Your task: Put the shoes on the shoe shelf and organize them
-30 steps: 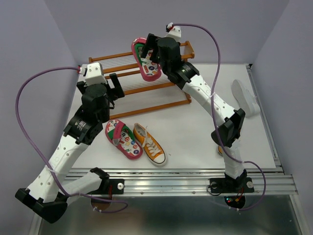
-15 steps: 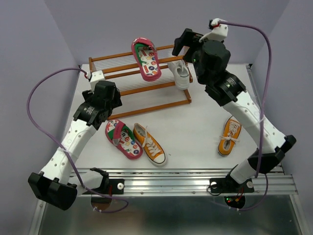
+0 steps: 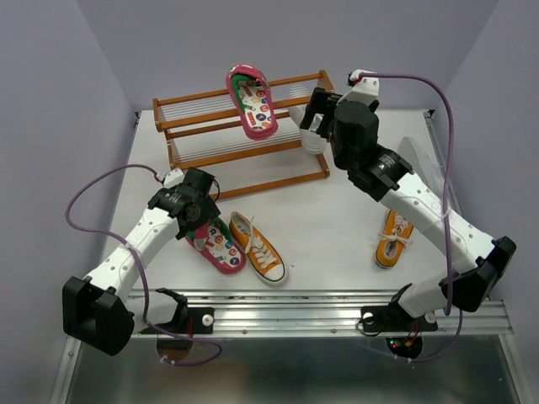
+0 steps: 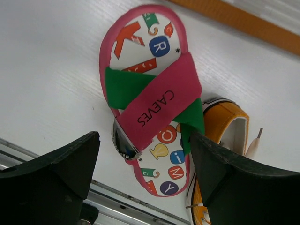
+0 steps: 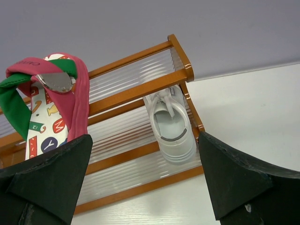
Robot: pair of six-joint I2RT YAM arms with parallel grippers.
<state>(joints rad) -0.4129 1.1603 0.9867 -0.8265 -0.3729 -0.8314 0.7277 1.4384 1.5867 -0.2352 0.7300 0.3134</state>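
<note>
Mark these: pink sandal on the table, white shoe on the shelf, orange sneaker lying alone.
pink sandal (image 4: 157, 105): left wrist view, on the pink strap.
white shoe (image 5: 171, 129): right wrist view, inside the opening.
orange sneaker (image 3: 392, 242): top view, on the laces.

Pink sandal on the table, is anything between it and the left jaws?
Nothing visible. The left jaws hang open straight above the pink sandal, one on each side of it. The orange sneaker lies close beside it, under one jaw, and might catch that jaw on the way down.
</note>
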